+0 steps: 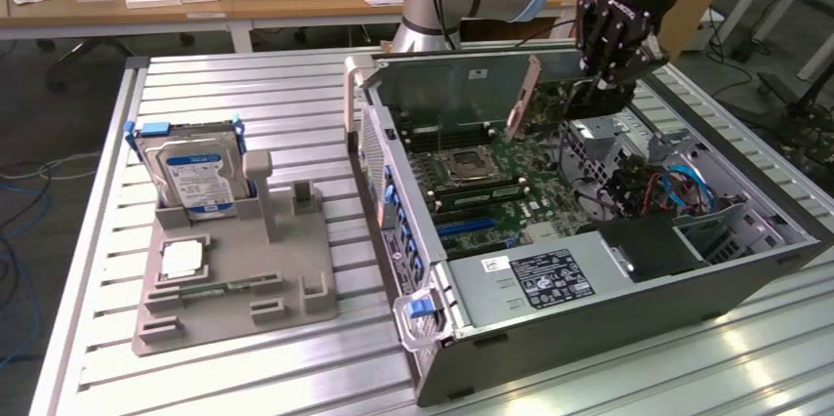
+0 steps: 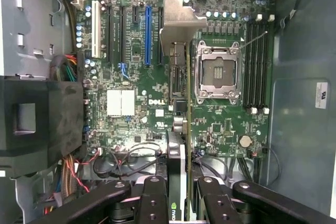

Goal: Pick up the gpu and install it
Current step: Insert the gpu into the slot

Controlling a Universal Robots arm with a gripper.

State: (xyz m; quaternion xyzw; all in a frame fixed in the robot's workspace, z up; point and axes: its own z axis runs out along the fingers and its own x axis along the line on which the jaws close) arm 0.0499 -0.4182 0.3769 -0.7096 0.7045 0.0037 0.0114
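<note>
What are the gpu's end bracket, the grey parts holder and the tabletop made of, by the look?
Bracket on the gpu: likely bare sheet steel; dull silver, with a folded lip.
Parts holder: plastic, possibly printed; matte, uniform grey, with blocky posts and slots.
Tabletop: probably aluminium extrusion; bright silver, with parallel ribs and glare streaks.

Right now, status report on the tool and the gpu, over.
Tool shut on gpu. It hangs edge-on above motherboard, inside open case. Black cables close beside tool.
</note>
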